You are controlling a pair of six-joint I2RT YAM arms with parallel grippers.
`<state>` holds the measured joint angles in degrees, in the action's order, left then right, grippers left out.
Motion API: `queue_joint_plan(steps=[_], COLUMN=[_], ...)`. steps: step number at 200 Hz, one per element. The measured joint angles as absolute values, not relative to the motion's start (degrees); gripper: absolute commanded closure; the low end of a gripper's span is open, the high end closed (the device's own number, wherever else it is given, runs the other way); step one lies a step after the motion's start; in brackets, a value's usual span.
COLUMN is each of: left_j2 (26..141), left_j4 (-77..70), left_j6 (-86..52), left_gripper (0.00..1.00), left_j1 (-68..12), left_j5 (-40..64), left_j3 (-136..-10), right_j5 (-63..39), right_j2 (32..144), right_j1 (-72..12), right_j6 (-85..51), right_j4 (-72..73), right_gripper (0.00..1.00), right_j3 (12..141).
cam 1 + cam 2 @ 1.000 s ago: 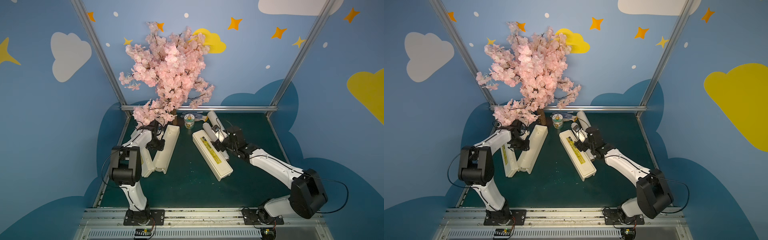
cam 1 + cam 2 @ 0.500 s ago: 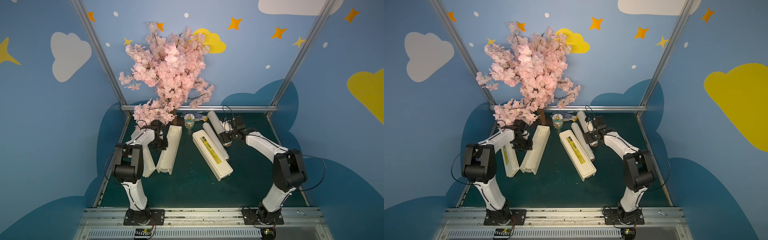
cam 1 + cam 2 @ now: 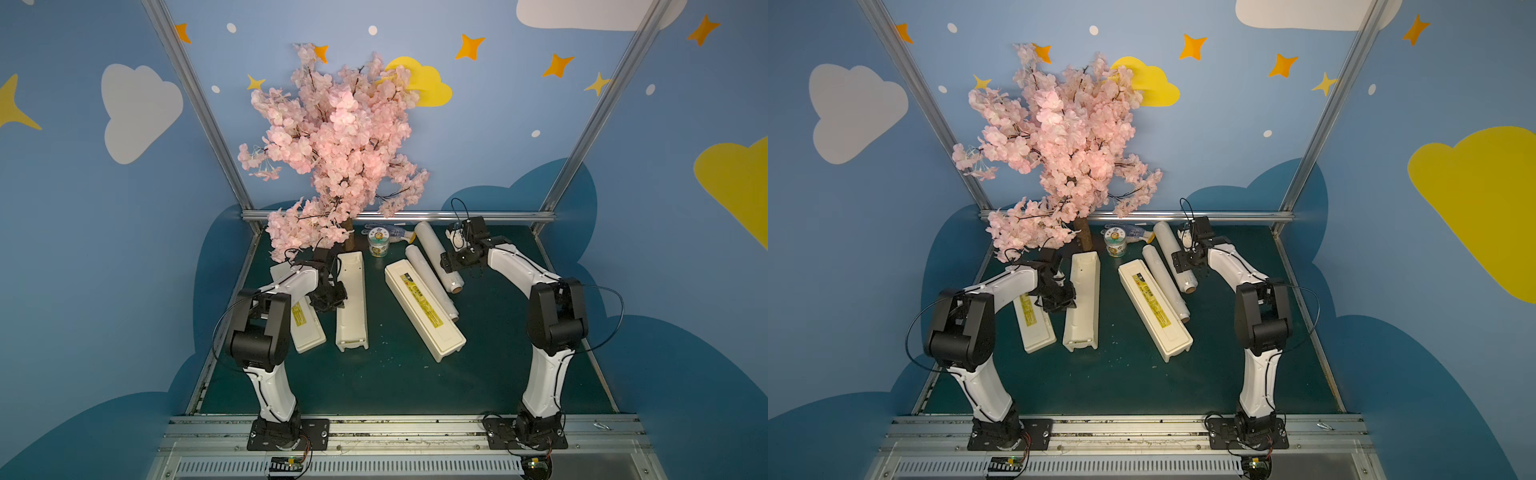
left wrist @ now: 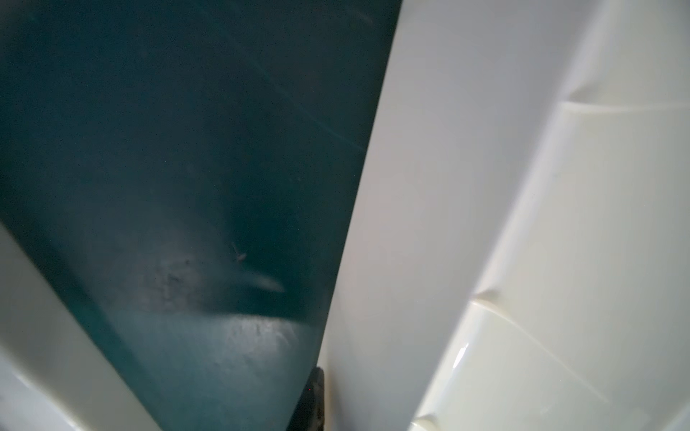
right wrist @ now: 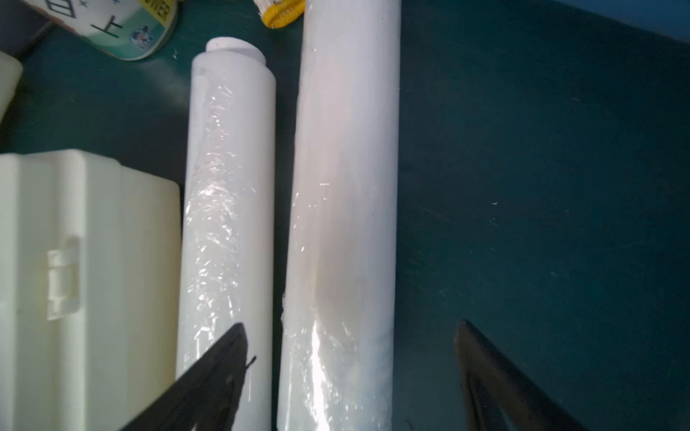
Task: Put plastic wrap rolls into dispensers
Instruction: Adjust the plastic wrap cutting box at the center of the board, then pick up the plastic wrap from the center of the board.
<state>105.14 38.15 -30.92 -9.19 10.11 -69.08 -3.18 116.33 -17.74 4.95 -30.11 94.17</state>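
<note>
Looks like roll pickup: right gripper, jaws spread, straddles the outer plastic wrap roll near the worktop's back edge; next: close, lift. The left gripper sits at the open dispenser wall, jaws nearly shut.

Blue walls painted with white and yellow clouds and orange stars, joined by aluminium posts. Dark green surface underneath. A pink blossom tree stands just beyond the left hand.
</note>
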Motion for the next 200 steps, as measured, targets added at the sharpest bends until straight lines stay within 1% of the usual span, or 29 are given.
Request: queue_joint_plan(steps=[54,63,100,115,134,153,200], left_j2=[101.4,100.8,98.1,96.3,93.9,92.5,92.0], left_j4=[36.4,36.5,36.8,36.8,36.6,37.1,38.8], left_j6=[-35.0,-35.5,-37.0,-37.3,-37.3,-36.8,-33.8], left_gripper=[0.82,0.79,0.57,0.52,0.49,0.47,0.45], left_j1=[-13.7,-14.4,-16.0,-16.1,-16.1,-16.1,-16.2], left_j5=[12.4,12.8,13.1,12.4,11.5,10.0,6.0], left_j3=[-63.3,-62.7,-61.6,-61.5,-61.5,-62.3,-65.9], right_j5=[-5.3,-5.5,-5.5,-5.4,-5.2,-5.1,-3.8], right_j2=[126.3,128.1,134.8,137.2,140.2,142.3,143.4], right_j1=[-17.7,-17.7,-17.7,-17.7,-17.7,-17.7,-17.8], right_j6=[4.6,4.5,4.1,3.8,3.6,3.4,3.4], right_j4=[-36.1,-37.3,-41.7,-43.7,-46.3,-48.5,-49.6], right_gripper=[0.14,0.14,0.14,0.15,0.16,0.16,0.15], right_j3=[105.4,107.9,117.8,121.1,125.2,128.4,129.4])
